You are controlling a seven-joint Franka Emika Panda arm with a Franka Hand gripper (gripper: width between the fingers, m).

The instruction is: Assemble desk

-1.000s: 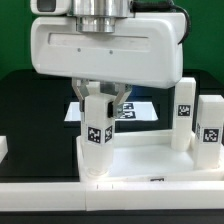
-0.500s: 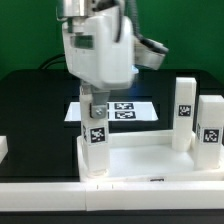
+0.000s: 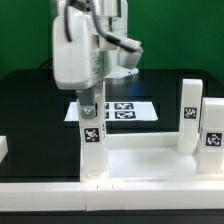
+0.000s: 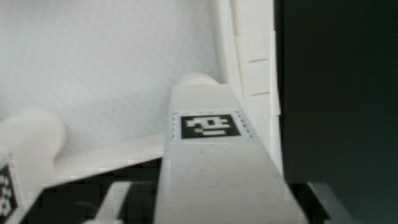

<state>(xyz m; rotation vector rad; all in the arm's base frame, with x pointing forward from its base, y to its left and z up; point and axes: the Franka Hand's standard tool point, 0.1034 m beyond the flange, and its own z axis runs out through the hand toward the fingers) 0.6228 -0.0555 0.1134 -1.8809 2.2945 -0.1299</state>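
Note:
The white desk top lies near the front of the table with its rim up. A tagged white leg stands upright in its corner socket on the exterior view's left. My gripper is shut on the upper end of that leg. In the wrist view the same leg runs out from between my fingers down to the desk top. Two more tagged legs stand upright at the desk top's end on the exterior view's right.
The marker board lies flat on the black table behind the desk top. A small white part shows at the exterior view's left edge. A white strip runs along the table's front.
The gripper has turned about its vertical axis, from broadside to edge-on, while staying on the left leg. The desk top has shifted slightly.

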